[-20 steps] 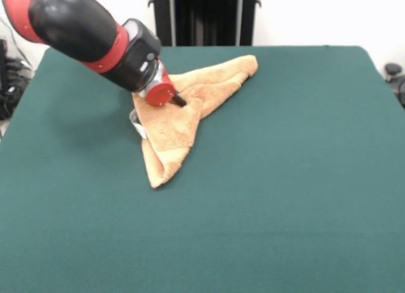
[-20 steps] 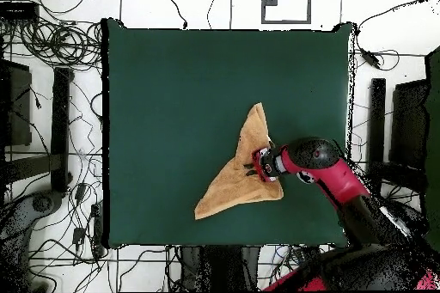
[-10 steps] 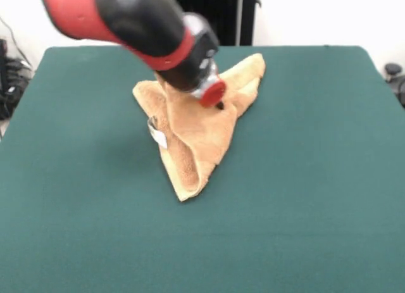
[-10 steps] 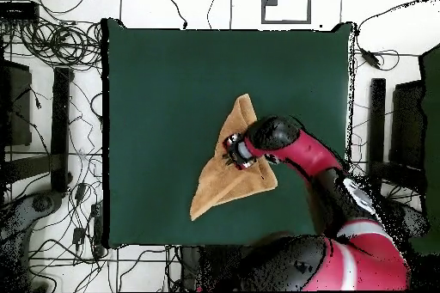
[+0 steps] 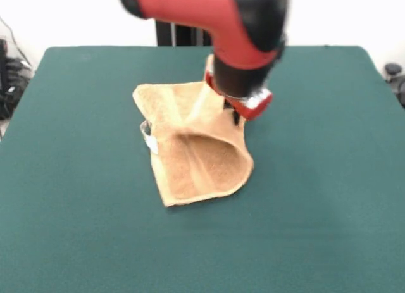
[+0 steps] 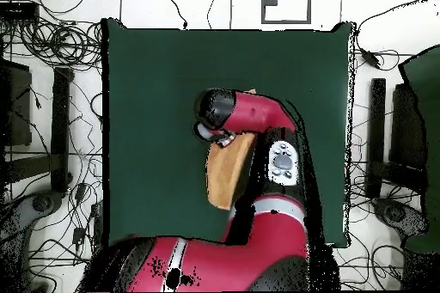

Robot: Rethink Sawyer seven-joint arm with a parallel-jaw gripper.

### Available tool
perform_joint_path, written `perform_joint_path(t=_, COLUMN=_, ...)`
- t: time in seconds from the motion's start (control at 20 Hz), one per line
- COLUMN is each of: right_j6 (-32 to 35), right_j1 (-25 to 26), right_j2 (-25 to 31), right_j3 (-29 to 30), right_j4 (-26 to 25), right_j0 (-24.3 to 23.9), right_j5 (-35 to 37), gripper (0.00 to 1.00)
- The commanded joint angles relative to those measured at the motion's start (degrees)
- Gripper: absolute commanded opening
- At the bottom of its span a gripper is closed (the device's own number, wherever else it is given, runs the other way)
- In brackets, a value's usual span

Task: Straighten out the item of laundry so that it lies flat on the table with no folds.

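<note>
Pinching the towel [image 5: 196,150] at its raised corner, the pincer [image 5: 235,114] leaves it draped lengthwise toward the front.

Tangled black cables [image 6: 51,40] are lying on the white floor [image 6: 198,2] at left; a dark stand [image 5: 180,35] is standing at far centre.

The towel [image 5: 199,150] is orange-tan terry cloth, lying just above the middle of the front view on the dark green table [image 5: 329,198]. It is not flat: 1 part is lifted at its upper right, and the cloth sags below into a rounded hollow fold. Its upper left corner lies on the table. A small white label [image 5: 149,138] sticks out from its left edge.
</note>
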Motion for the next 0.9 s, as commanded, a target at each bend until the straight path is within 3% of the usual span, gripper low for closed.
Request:
perform_joint_path(t=0.05, right_j6=22.7, right_j1=12.0, right_j2=-13.2, right_j3=-27.7, right_j4=-4.5, right_j0=7.2, right_j5=7.4, gripper=0.00)
perform_joint_path(t=0.2, right_j6=23.6, right_j1=16.7, right_j2=-15.9, right_j3=-37.3, right_j4=-5.1, right_j0=7.9, right_j5=12.1, gripper=0.00)
perform_joint_path(t=0.45, right_j6=22.9, right_j1=25.2, right_j2=-14.8, right_j3=-57.1, right_j4=1.5, right_j0=5.1, right_j5=27.6, gripper=0.00)
perform_joint_path(t=0.65, right_j6=24.6, right_j1=30.0, right_j2=-17.7, right_j3=-66.2, right_j4=7.3, right_j0=3.5, right_j5=31.7, gripper=0.00)
perform_joint_path(t=0.7, right_j6=25.2, right_j1=31.2, right_j2=-19.4, right_j3=-68.2, right_j4=9.5, right_j0=3.2, right_j5=32.0, gripper=1.00)
perform_joint_path(t=0.9, right_j6=27.3, right_j1=33.3, right_j2=-24.4, right_j3=-71.4, right_j4=16.1, right_j0=2.3, right_j5=31.9, gripper=1.00)
